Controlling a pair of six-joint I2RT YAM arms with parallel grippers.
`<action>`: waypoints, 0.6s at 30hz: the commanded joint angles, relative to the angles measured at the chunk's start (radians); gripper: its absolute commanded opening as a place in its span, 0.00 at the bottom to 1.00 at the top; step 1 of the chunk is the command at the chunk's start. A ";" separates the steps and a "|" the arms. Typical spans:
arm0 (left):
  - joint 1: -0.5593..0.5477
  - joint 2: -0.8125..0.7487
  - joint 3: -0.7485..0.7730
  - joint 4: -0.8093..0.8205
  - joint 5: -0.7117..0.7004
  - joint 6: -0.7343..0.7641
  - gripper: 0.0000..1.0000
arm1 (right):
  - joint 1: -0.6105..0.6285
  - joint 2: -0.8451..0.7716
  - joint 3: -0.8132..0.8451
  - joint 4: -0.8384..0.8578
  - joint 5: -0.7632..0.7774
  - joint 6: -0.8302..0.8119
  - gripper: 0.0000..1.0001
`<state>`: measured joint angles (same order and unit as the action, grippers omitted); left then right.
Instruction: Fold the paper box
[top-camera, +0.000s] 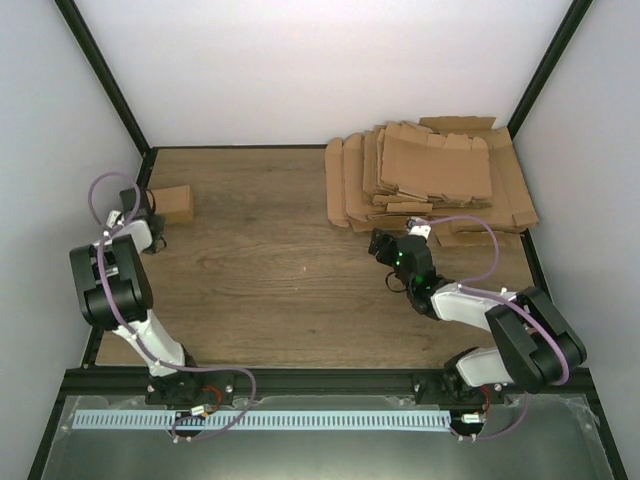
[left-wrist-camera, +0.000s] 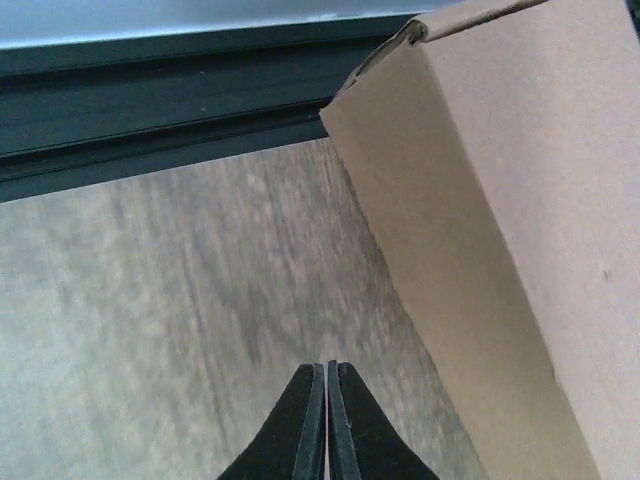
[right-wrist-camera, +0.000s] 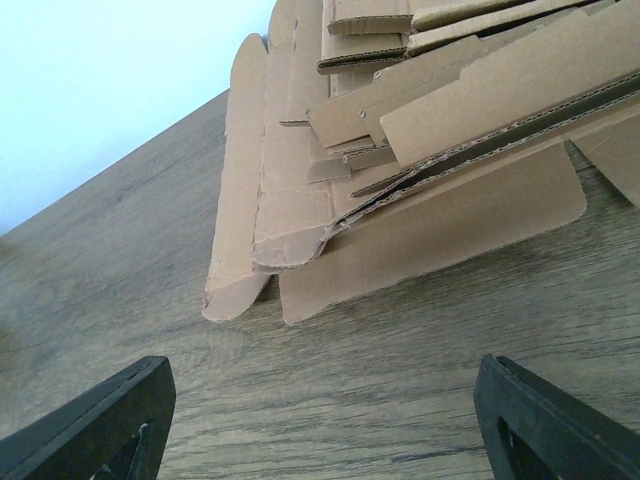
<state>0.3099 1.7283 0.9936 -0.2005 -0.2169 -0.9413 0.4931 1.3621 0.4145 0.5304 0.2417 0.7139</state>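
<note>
The paper box (top-camera: 173, 204) is a small folded brown cardboard box standing on the wooden table at the far left. In the left wrist view its side wall (left-wrist-camera: 500, 220) fills the right half. My left gripper (top-camera: 140, 212) sits just left of the box, fingers (left-wrist-camera: 310, 420) pressed together with nothing between them, and does not hold the box. My right gripper (top-camera: 388, 256) is wide open and empty, low over the table just in front of the cardboard pile; its fingertips (right-wrist-camera: 100, 425) show at both lower corners of the right wrist view.
A pile of several flat brown cardboard blanks (top-camera: 430, 180) lies at the back right, also in the right wrist view (right-wrist-camera: 420, 150). A black frame rail (left-wrist-camera: 150, 100) runs behind the box. White walls enclose the table (top-camera: 270, 260).
</note>
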 joint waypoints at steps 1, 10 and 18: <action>0.025 0.092 0.091 0.020 0.110 -0.056 0.04 | -0.004 -0.017 0.032 0.009 0.013 -0.016 0.85; 0.030 0.279 0.316 0.021 0.161 -0.102 0.04 | -0.004 -0.015 0.038 0.007 0.019 -0.026 0.85; 0.045 0.457 0.531 -0.022 0.199 -0.098 0.04 | -0.004 -0.007 0.041 0.008 0.023 -0.031 0.85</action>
<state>0.3466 2.1128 1.4528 -0.2089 -0.0635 -1.0328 0.4931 1.3602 0.4145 0.5270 0.2424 0.6952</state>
